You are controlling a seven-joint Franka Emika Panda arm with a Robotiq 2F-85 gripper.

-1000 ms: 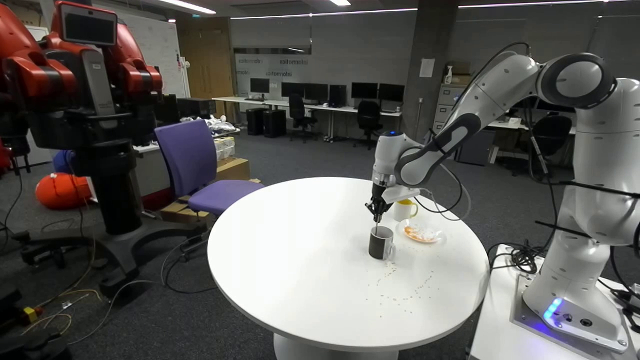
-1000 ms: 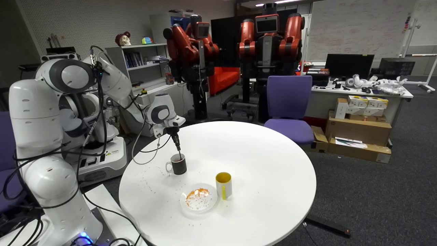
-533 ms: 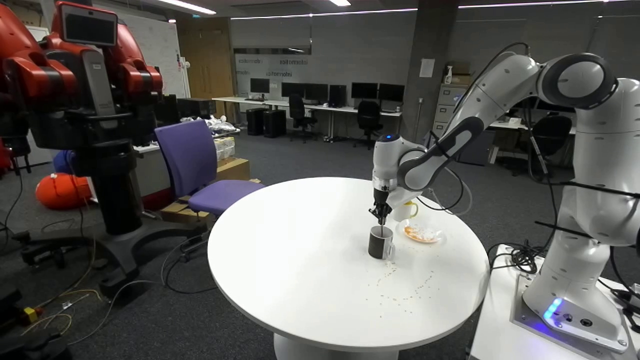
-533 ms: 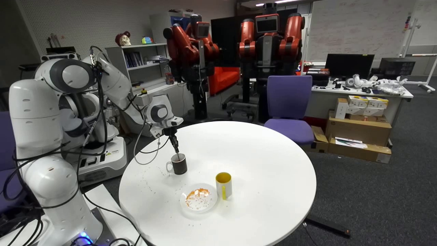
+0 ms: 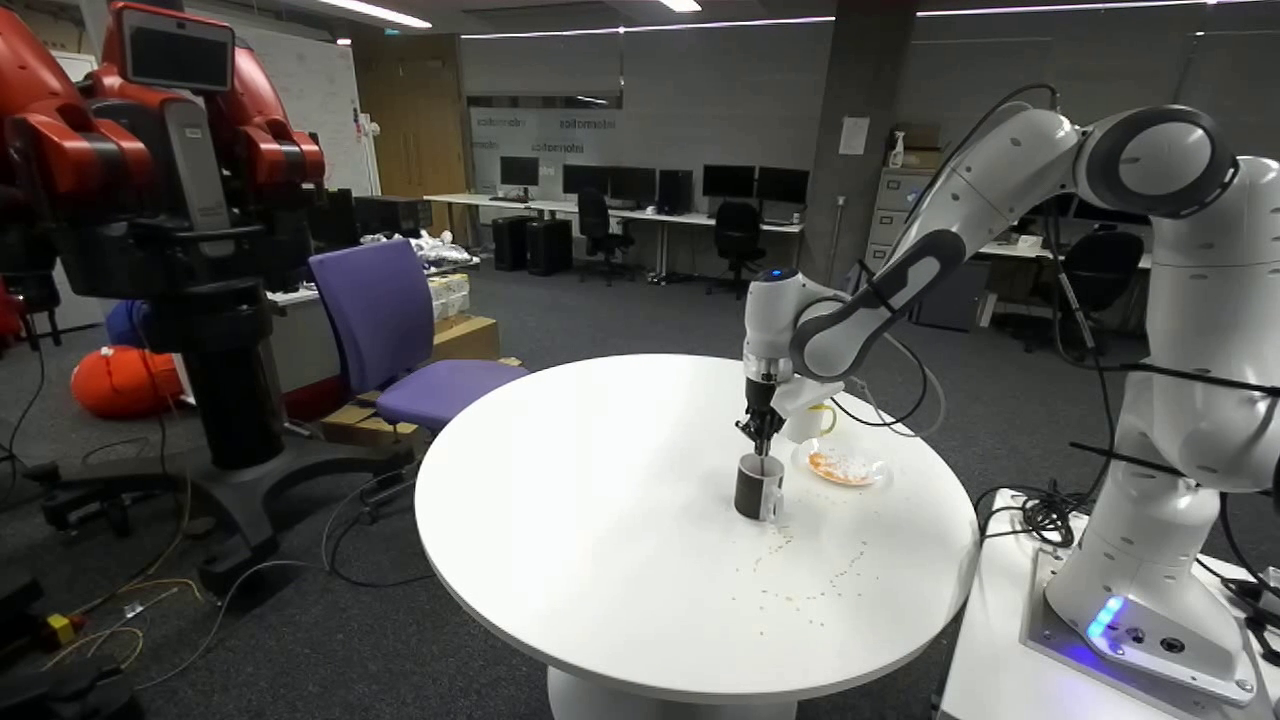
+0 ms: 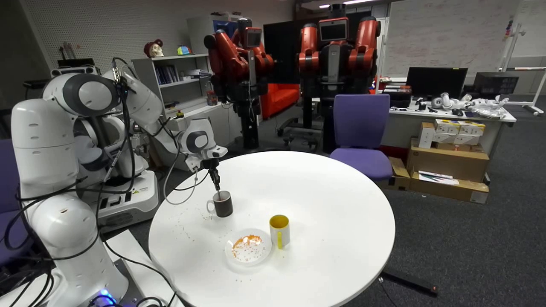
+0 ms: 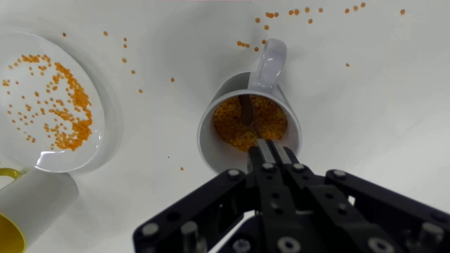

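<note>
My gripper is shut on the thin handle of a spoon, pointing down over a mug. The spoon's bowl rests among orange grains inside that mug, and part of its handle is hidden by the fingers. The mug, dark outside and white inside with a white handle, stands upright on the round white table. In both exterior views the gripper hangs just above the mug's rim. Whether the spoon touches the mug's wall I cannot tell.
A clear or white plate with scattered orange grains lies near the mug. Beside it stands a white mug with yellow inside. Loose grains dot the table. A purple chair is at the table's edge.
The gripper has shifted a little over the mug with the spoon's handle changing its lean. The dark mug has moved very slightly. Plate and yellow mug stay put.
</note>
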